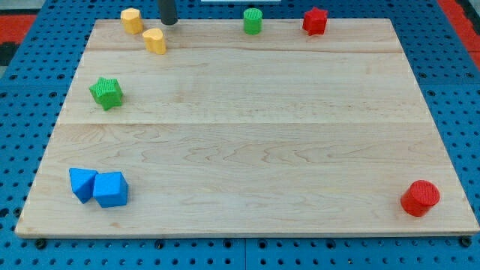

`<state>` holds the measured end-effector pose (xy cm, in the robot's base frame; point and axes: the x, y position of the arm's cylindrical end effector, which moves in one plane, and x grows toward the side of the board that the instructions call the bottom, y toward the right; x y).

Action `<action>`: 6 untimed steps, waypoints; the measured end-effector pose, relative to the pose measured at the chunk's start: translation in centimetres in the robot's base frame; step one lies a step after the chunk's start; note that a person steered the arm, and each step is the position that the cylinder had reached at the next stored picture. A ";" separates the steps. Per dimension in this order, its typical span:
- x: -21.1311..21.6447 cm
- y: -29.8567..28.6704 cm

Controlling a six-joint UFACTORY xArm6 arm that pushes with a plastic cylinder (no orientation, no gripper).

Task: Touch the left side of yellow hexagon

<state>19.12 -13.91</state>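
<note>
The yellow hexagon (132, 20) stands at the top left of the wooden board (247, 127). A yellow heart-shaped block (155, 40) lies just below and to its right. My tip (169, 22) is at the view's top edge, to the right of the hexagon and above the yellow heart block, apart from both.
A green star (106, 92) sits at the left. Two blue blocks (99, 187) touch each other at the bottom left. A green cylinder (253, 21) and a red star (315, 21) stand at the top. A red cylinder (420, 198) is at the bottom right.
</note>
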 end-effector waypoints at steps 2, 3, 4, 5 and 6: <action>3.1 -5.5; 6.5 -7.2; 5.7 -14.3; 2.7 -16.6; 0.0 -15.3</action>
